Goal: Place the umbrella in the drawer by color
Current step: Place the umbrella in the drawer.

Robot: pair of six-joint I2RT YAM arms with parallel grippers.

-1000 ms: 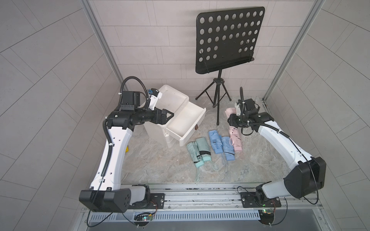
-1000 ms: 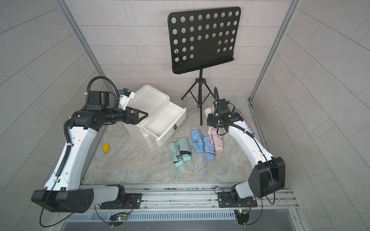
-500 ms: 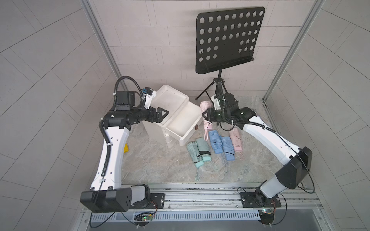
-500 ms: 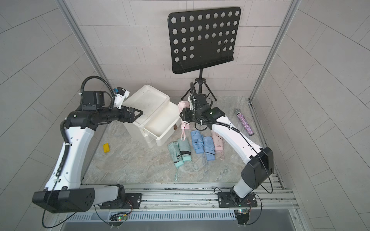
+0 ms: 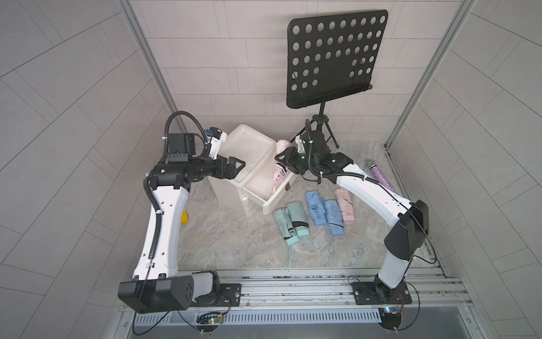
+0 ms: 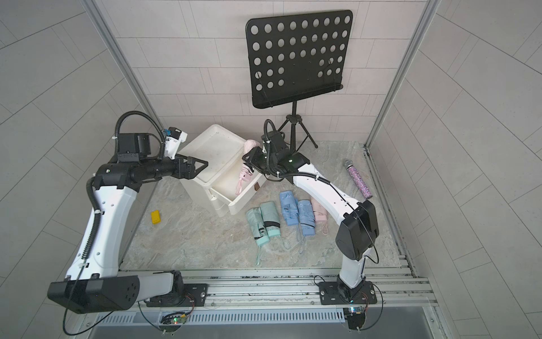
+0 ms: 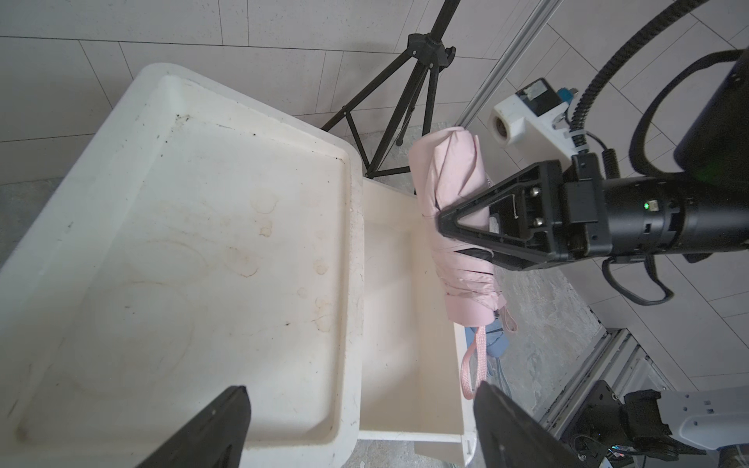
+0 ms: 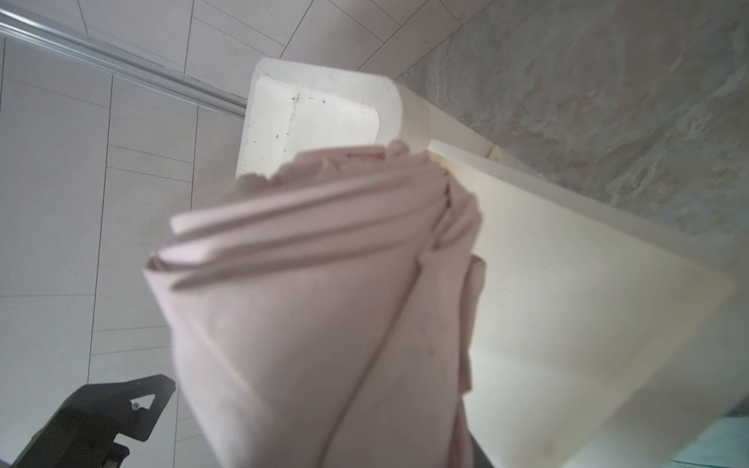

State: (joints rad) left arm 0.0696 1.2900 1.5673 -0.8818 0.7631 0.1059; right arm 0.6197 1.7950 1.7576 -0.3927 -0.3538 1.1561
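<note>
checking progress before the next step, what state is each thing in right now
drawer: pulled open
pink umbrella: folded, gripped above the drawer
right gripper: shut on pink umbrella
left gripper: open, empty
green umbrellas: folded, on floor
blue umbrellas: folded, on floor
second pink umbrella: folded, on floor

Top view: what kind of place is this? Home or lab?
Probably a staged robot test cell, not a home: tile-panel walls with aluminium posts, left arm and right arm bolted to an extruded rail, and a music stand as an odd prop.
</note>
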